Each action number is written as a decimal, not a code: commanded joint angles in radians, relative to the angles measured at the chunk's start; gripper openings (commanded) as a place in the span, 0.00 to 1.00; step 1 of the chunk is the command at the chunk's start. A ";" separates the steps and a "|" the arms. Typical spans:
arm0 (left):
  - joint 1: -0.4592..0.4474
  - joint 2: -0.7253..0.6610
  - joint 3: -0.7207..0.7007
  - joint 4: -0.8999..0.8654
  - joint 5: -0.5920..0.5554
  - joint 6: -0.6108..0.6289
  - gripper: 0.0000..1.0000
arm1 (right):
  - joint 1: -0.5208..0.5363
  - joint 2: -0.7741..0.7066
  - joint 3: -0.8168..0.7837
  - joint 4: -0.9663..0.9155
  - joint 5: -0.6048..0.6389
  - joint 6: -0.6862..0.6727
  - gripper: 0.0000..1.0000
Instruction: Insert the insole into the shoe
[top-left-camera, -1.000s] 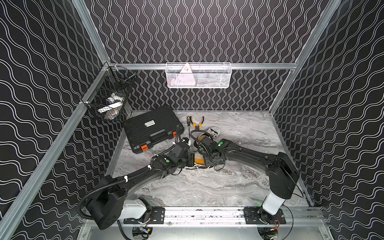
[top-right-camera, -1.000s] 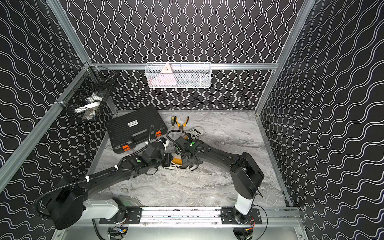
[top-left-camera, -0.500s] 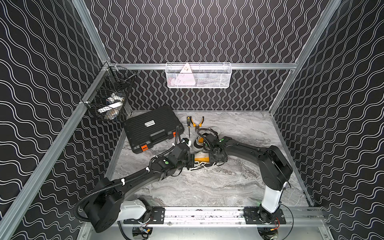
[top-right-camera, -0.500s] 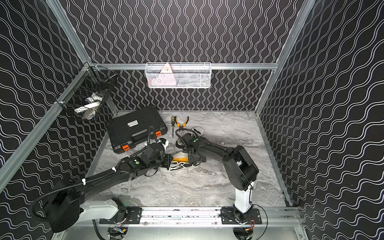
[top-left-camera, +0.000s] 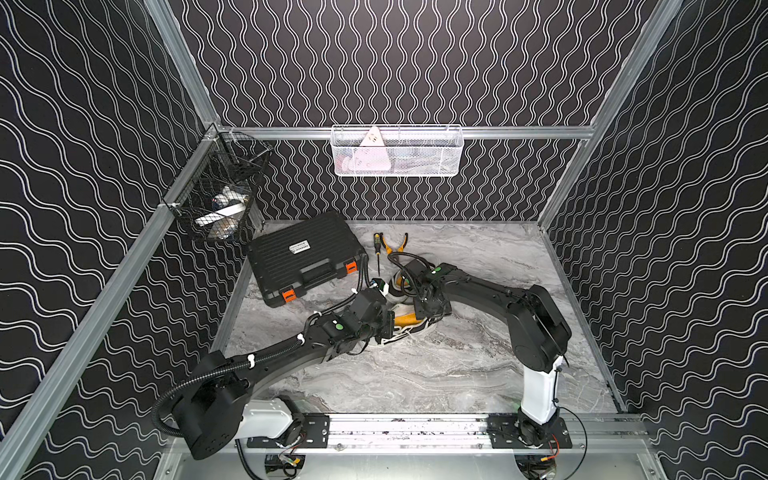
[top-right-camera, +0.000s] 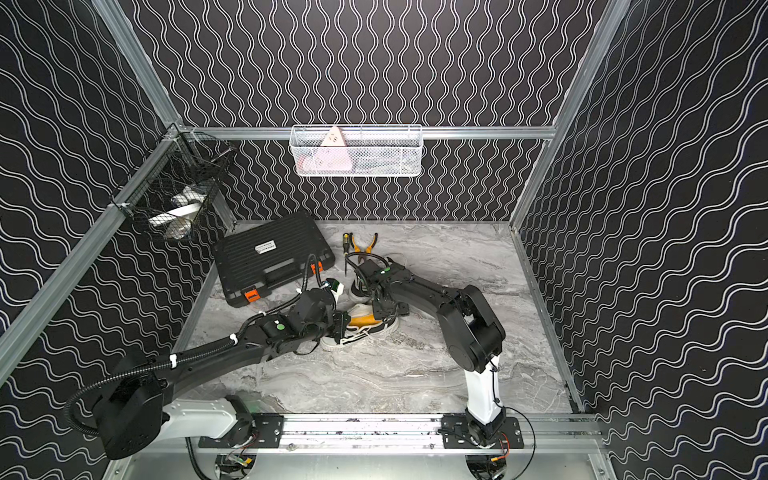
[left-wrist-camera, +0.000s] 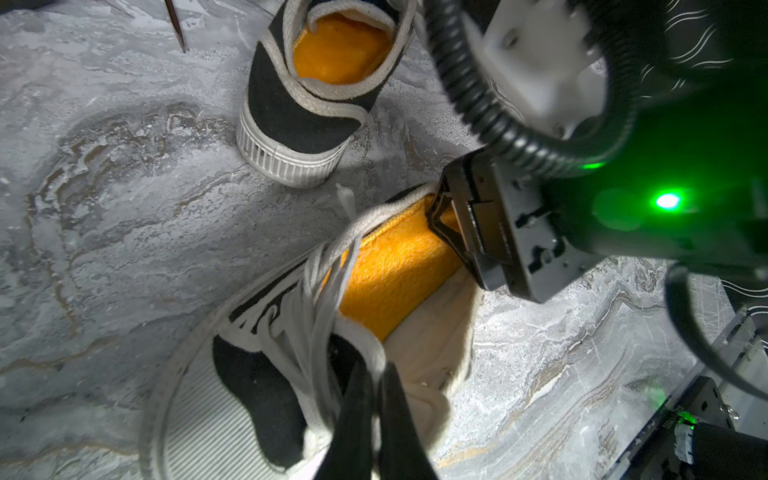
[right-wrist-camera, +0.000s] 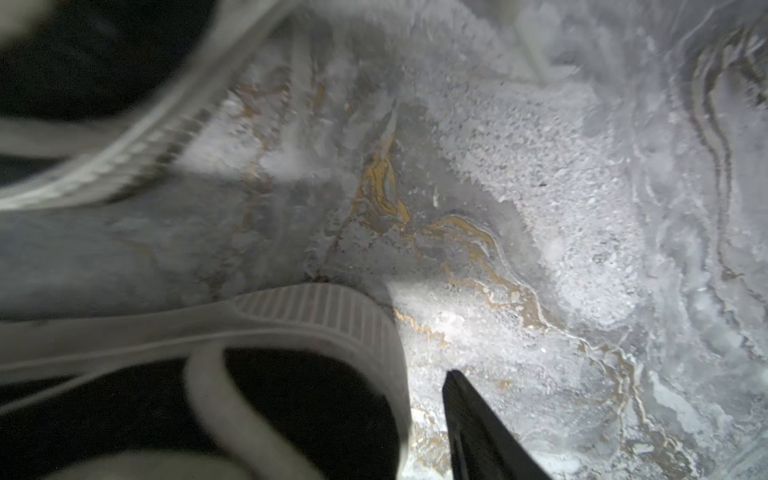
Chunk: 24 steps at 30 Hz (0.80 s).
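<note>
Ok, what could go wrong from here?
1. The insole looks tilted against one wall of the shoe, with its heel end up at the rim. If the right gripper pushes there, it may buckle the insole.
2. The laces cross the opening and could snag the insole.
3. The left gripper pinches only the shoe's edge. If it slips, the opening may close.

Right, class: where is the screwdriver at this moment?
In both top views the screwdriver lies near the back of the table, about mid-width, between the black tool case on its left and the orange-handled pliers on its right.
</note>
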<state>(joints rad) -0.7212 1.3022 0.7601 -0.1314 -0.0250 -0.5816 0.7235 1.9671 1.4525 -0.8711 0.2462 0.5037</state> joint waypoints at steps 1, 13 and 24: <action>-0.001 -0.004 -0.013 0.035 -0.005 -0.015 0.00 | -0.004 0.007 -0.011 -0.026 0.054 -0.017 0.58; -0.010 -0.028 -0.007 0.004 -0.004 -0.024 0.00 | -0.007 -0.008 0.009 -0.045 0.112 -0.063 0.65; -0.034 -0.014 0.005 -0.010 -0.013 -0.024 0.00 | 0.001 0.086 0.065 -0.144 0.193 -0.093 0.52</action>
<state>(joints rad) -0.7532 1.2930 0.7536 -0.1310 -0.0242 -0.6006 0.7216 2.0239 1.5269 -0.9504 0.3592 0.4255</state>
